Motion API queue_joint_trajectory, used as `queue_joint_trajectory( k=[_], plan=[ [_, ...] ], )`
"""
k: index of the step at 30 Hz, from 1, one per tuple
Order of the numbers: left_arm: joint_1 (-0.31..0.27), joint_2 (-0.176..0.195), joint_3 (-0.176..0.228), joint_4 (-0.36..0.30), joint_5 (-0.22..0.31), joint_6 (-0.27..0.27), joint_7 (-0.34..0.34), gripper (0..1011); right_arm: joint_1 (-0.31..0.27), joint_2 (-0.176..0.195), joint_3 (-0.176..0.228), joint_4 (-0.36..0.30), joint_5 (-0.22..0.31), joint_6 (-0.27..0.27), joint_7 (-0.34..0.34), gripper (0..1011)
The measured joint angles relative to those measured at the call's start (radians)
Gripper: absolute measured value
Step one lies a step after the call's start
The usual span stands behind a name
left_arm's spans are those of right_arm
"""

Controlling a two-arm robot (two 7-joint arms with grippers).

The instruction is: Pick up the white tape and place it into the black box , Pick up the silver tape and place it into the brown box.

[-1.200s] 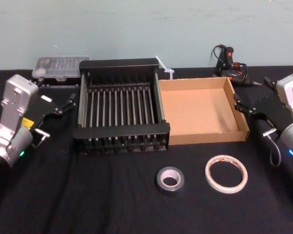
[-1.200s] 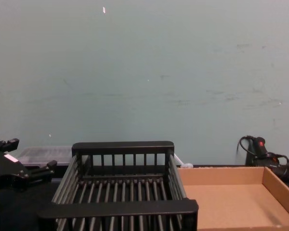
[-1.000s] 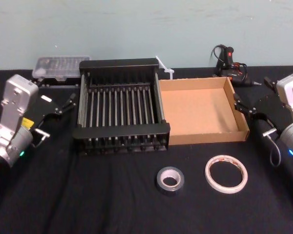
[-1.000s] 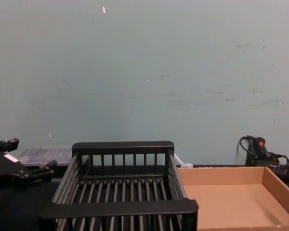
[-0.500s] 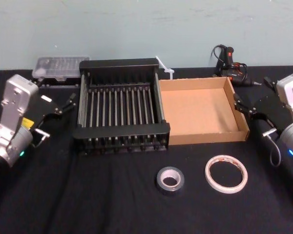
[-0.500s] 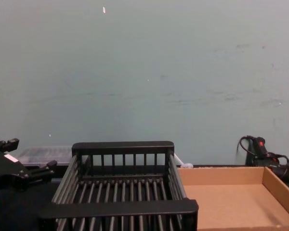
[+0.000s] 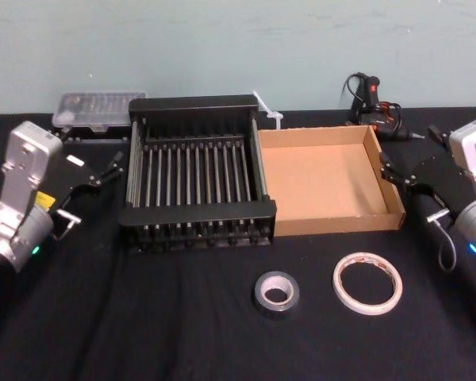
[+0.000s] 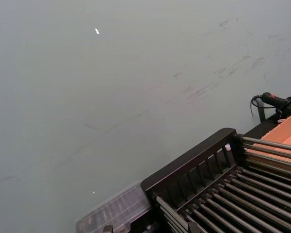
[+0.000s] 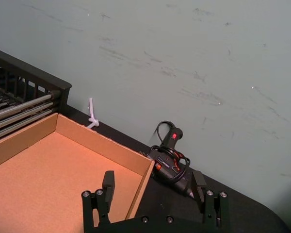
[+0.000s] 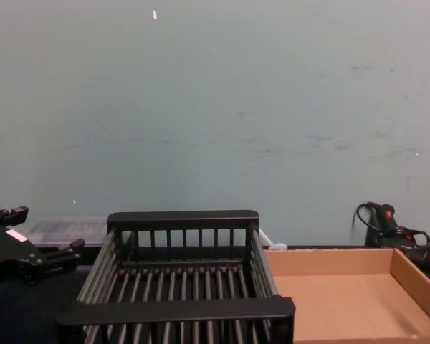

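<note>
The right gripper point(image 7: 402, 178) hangs just off the outer side of the shallow tan cardboard tray, the brown box point(image 7: 333, 223). The wrist view shows its two black fingers point(image 9: 108, 183) spread wide with nothing between them. The left gripper point(image 7: 97, 175) mirrors it on the far side of the black slatted basket, the black box point(image 7: 197, 211). Its fingers are also apart and empty, and it hovers above the black tablecloth point(image 7: 143, 317). Both containers are bare inside. The flat white tape ring with a small red mark point(image 7: 367, 283) lies on the cloth in front of the brown box, on the robot's side. The smaller dark grey-silver tape roll with a pale core point(image 7: 276, 293) sits near it, to its left. Behind the containers lie a clear plastic case point(image 7: 95, 107), a white zip tie point(image 7: 266, 108) and a black glue gun with a red switch point(image 7: 370, 97), all away from the work. My reading is that no pick has begun and the step in hand is the first approach, to the white tape. The right gripper is the closer of the two, so the next move probably calls for it to draw back toward the robot and come over the ring. It would then descend with its fingers straddling one side of the band, one inside the hole and one outside, since the roll lies thin and flat. The carry would then have to pass leftward beyond the brown box to reach the black box.
</note>
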Motion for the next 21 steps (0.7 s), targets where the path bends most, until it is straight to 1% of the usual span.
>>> queue_joint_trajectory(
  k=[4, 7, 12, 17, 18, 21],
  plan=[
    [0.000, 0.000, 0.000, 0.000, 0.000, 0.000, 0.000, 1002, -0.001, 0.000, 0.003, -0.001, 0.000, 0.000, 0.002, 1002],
    [0.000, 0.000, 0.000, 0.000, 0.000, 0.000, 0.000, 1001, -0.009, 0.002, 0.016, -0.014, 0.004, 0.002, 0.017, 1002],
    [0.000, 0.000, 0.000, 0.000, 0.000, 0.000, 0.000, 1001, -0.034, 0.016, 0.041, -0.057, 0.029, 0.025, 0.045, 1002],
    [0.000, 0.000, 0.000, 0.000, 0.000, 0.000, 0.000, 1001, -0.082, 0.049, 0.083, -0.136, 0.084, 0.074, 0.088, 1002],
    [0.000, 0.000, 0.000, 0.000, 0.000, 0.000, 0.000, 1001, -0.102, 0.064, 0.100, -0.164, 0.104, 0.092, 0.104, 1002],
    [0.000, 0.000, 0.000, 0.000, 0.000, 0.000, 0.000, 1001, -0.132, 0.084, 0.121, -0.201, 0.132, 0.115, 0.123, 1002]
  ],
)
